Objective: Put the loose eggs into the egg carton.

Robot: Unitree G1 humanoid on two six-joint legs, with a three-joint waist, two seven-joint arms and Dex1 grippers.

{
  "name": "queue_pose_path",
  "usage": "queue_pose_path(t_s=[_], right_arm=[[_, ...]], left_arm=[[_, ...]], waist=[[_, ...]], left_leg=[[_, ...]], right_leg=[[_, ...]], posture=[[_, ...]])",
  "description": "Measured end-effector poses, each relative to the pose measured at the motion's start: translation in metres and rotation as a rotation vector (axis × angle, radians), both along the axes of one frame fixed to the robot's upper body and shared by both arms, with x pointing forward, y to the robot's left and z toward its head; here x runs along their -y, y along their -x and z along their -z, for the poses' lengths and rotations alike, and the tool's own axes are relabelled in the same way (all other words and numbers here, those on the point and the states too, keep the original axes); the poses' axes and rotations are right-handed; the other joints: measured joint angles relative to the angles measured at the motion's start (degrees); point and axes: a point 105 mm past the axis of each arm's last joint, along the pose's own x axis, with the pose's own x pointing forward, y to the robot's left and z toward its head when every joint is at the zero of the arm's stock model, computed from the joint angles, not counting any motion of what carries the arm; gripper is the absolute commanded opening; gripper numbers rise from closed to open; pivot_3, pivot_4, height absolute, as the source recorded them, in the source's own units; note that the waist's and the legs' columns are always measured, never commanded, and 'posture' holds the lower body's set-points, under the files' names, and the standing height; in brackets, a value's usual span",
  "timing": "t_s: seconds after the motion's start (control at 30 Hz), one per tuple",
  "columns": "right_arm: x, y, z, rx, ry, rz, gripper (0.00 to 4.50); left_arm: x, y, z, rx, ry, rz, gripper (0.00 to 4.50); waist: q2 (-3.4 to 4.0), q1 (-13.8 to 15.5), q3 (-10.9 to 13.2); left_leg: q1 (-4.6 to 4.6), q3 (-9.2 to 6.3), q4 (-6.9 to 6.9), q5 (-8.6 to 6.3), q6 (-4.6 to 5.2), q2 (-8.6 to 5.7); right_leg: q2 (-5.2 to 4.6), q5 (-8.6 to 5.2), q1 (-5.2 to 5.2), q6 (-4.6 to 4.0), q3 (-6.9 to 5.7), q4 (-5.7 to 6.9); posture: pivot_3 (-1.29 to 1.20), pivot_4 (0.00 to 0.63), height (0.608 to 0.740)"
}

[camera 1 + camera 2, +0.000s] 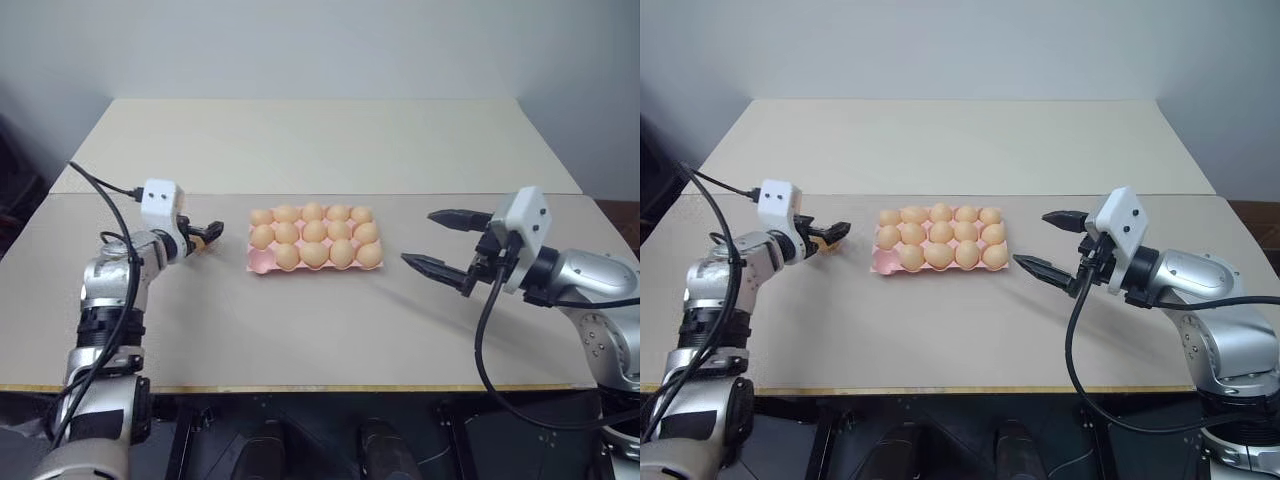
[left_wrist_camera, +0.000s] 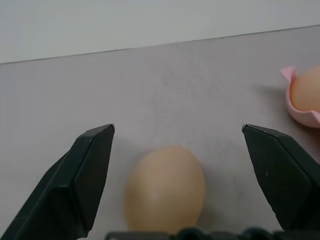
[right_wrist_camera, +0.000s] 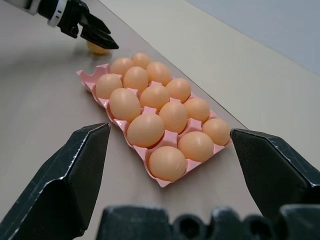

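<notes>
Our left gripper (image 2: 177, 150) stands spread wide, its black fingers (image 2: 82, 180) either side of one loose egg (image 2: 165, 189) lying on the table (image 1: 300, 330), not touching it. Our right gripper (image 1: 447, 242) hangs open too, empty, just right of the egg carton (image 1: 258, 262). That pink tray sits mid-table, fourteen eggs (image 1: 314, 232) seated and its near-left corner cup bare.
</notes>
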Motion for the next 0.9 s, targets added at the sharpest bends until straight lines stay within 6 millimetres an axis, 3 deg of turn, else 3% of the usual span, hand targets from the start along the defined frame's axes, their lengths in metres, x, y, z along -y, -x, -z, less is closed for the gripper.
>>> queue_pose_path(t_s=[0.03, 0.13, 0.33, 0.37, 0.47, 0.6, 0.77, 0.9], right_arm=[[0.0, 0.0, 0.0, 0.0, 0.0, 0.001, 4.5], [0.0, 0.0, 0.0, 0.001, -0.003, 0.003, 4.5], [0.001, -0.002, -0.001, 0.006, -0.007, 0.018, 4.5], [0.001, -0.002, -0.001, 0.006, -0.007, 0.02, 4.5], [0.001, -0.002, -0.001, 0.007, -0.008, 0.021, 4.5], [0.002, -0.002, 0.001, 0.003, -0.012, 0.03, 4.5], [0.002, -0.002, 0.002, 0.003, -0.017, 0.04, 4.5], [0.003, -0.002, 0.004, -0.004, -0.018, 0.043, 4.5]], left_arm=[[0.002, -0.002, 0.003, -0.008, -0.002, 0.004, 4.46], [0.007, -0.007, 0.015, -0.043, -0.019, 0.019, 3.84], [0.009, -0.009, 0.016, -0.041, -0.021, 0.028, 1.93], [0.009, -0.009, 0.016, -0.041, -0.022, 0.029, 1.78], [0.007, -0.006, 0.011, -0.025, -0.043, 0.041, 1.71], [0.012, 0.005, -0.015, 0.064, -0.081, 0.128, 1.71], [0.052, 0.036, -0.049, 0.166, -0.05, 0.384, 1.71], [0.075, 0.056, -0.035, 0.11, -0.059, 0.517, 1.71]], waist=[[0.0, 0.0, 0.0], [0.0, -0.1, 0.0], [0.0, -0.1, 0.0], [0.0, -0.1, 0.0], [0.0, -0.2, 0.0], [0.0, -0.2, 0.0], [0.0, -0.2, 0.0], [0.0, -0.2, 0.0]], left_leg=[[-0.01, 0.0, 0.0, 0.0, 0.0, 0.0], [-0.01, 0.0, 0.0, 0.0, 0.0, 0.0], [-0.01, -0.01, 0.0, 0.0, 0.0, 0.0], [-0.01, -0.01, 0.0, 0.0, 0.0, 0.0], [-0.02, -0.01, 0.0, 0.0, 0.0, 0.01], [-0.04, -0.01, 0.0, 0.01, -0.01, 0.02], [-0.04, -0.02, 0.0, 0.01, -0.02, 0.03], [0.04, -0.01, 0.0, 0.01, -0.02, 0.03]], right_leg=[[0.0, 0.0, 0.0, 0.0, 0.0, 0.0], [0.0, 0.0, 0.0, 0.0, 0.0, 0.0], [-0.01, 0.0, 0.0, 0.0, 0.0, 0.01], [-0.01, 0.0, 0.0, 0.0, 0.0, 0.01], [0.0, 0.0, -0.02, 0.0, 0.0, 0.02], [0.0, 0.0, -0.04, 0.0, 0.0, 0.02], [0.0, 0.0, -0.02, 0.0, 0.0, 0.0], [0.01, 0.0, 0.05, 0.0, 0.02, 0.02]], posture=[[0.0, 0.15, 0.74], [0.0, 0.15, 0.74], [0.0, 0.15, 0.74], [0.0, 0.15, 0.74], [0.0, 0.15, 0.74], [0.0, 0.15, 0.74], [0.0, 0.15, 0.74], [0.0, 0.15, 0.74]])
